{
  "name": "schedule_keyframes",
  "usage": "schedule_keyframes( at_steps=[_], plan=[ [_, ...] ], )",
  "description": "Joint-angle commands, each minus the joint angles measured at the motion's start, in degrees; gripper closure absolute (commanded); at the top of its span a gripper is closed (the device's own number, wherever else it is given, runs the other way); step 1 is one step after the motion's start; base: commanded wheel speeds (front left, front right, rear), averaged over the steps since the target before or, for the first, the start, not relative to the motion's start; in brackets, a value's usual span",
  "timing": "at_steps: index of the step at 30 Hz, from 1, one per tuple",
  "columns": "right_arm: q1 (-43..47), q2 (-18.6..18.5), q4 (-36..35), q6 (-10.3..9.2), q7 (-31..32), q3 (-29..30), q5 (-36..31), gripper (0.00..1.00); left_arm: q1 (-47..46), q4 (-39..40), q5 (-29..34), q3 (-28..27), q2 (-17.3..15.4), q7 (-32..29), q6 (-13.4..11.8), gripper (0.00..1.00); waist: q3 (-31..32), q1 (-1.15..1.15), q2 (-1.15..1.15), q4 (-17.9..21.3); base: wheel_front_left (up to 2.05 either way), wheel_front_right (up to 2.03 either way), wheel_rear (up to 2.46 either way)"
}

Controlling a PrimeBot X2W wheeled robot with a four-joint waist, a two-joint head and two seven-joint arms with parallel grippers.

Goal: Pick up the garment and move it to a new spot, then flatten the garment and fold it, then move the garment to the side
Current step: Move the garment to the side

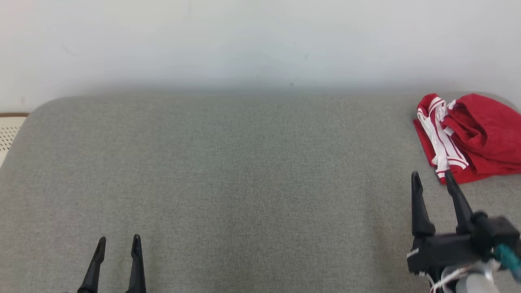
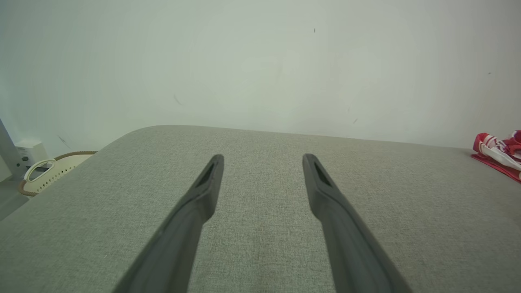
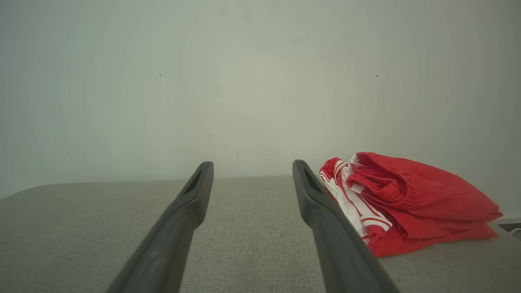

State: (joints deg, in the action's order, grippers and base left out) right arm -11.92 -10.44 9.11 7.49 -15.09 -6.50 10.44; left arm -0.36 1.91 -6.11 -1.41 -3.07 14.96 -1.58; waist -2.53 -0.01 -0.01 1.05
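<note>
Pale off-white wall [image 1: 260,40] runs behind everything; a few faint scuffs, otherwise plain.

Grey woven-fabric padded surface [image 1: 244,171] w/ rounded back corners takes up most of the head view and butts up to the wall.

Red fabric garment w/ white stripe trim [image 1: 472,134]: lies at the far right end of the surface, close to the back edge, partly cut off by the head view's right border. Bunched in loose folds, not flat. The striped part faces the middle of the surface. Right wrist view shows a gathered elastic band on top of the heap. Left wrist view catches only its striped edge at far right.

Right gripper [image 1: 431,176]: lower right of the head view, black body w/ wires and a teal bit behind it. Its two long dark fingers stand apart, grey cloth showing between them. They point toward the back, and the garment sits just beside the outer finger on its right. That fingertip is at the garment's near-left corner; can't tell if it touches.

Left gripper [image 1: 119,239]: bottom left of the head view, fingers apart over bare cloth, well apart from the garment.

Cream perforated basket-like item w/ brown rim [image 1: 8,130]: off the surface's left end, partly seen.
</note>
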Motion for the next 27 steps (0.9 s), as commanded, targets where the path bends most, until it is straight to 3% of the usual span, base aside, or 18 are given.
schedule_keyframes(
  at_steps=[1,10,27],
  plan=[
    [2.2,1.1,-1.5,-0.01,-0.1,0.8,-1.9,0.0,1.0,-0.4,-0.1,-0.1,0.0,0.3,0.2,0.0,1.3,0.01,0.01,-0.5,0.0,0.0,0.0],
    [12.1,6.8,-7.5,-0.01,-0.1,0.6,-11.7,0.0,2.7,-0.7,1.0,-0.5,0.1,0.3,0.0,0.0,2.9,0.01,0.01,-0.1,0.0,0.0,0.0],
    [12.5,7.6,-5.1,-0.01,-0.1,-0.2,-12.5,0.0,2.3,-1.9,-0.4,1.4,0.1,0.3,0.9,0.0,4.3,0.01,0.01,-0.2,0.0,0.0,0.0]
  ],
)
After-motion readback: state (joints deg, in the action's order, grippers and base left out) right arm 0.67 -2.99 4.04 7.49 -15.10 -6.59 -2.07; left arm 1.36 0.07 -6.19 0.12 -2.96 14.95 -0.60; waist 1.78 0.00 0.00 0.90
